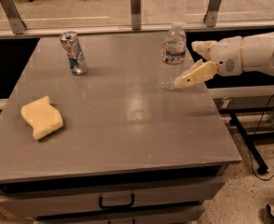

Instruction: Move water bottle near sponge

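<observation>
The water bottle point(173, 56), clear ribbed plastic with a white cap and a red, white and blue label, stands upright at the table's far right. The sponge point(41, 117), a pale yellow wavy block, lies flat near the table's left edge, far from the bottle. My gripper point(189, 63) reaches in from the right on a white arm, level with the bottle's lower half. It is open and empty. One finger's tip lies just beside the bottle's base and the other sits higher, to the bottle's right.
A silver-blue can point(73, 53) stands upright at the table's far left. The grey table point(127, 125) has a drawer with a black handle point(116, 202) under its front edge. A glass railing point(136, 6) runs behind the table. Cables lie on the floor at the right.
</observation>
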Controlling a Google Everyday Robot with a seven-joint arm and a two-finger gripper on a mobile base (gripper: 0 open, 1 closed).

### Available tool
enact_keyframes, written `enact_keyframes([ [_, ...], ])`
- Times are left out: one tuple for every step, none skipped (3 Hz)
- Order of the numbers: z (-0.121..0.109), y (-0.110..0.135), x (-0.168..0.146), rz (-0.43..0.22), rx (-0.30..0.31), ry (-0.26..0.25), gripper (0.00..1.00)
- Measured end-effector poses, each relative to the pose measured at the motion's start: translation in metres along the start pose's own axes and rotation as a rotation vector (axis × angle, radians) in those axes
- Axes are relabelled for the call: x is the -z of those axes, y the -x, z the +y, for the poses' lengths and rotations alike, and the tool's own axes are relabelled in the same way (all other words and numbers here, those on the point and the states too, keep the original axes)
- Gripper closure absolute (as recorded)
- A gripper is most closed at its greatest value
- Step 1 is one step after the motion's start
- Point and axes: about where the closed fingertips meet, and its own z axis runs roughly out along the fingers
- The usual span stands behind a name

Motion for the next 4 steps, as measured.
enact_keyframes([
  [0.007,0.004,-0.025,-0.058,0.022,0.041,0.19],
  [0.013,0.012,-0.042,-0.122,0.051,0.091,0.41],
  [0.028,0.027,-0.057,-0.051,0.096,0.166,0.65],
  [0.049,0.034,-0.066,0.186,0.096,0.244,0.88],
])
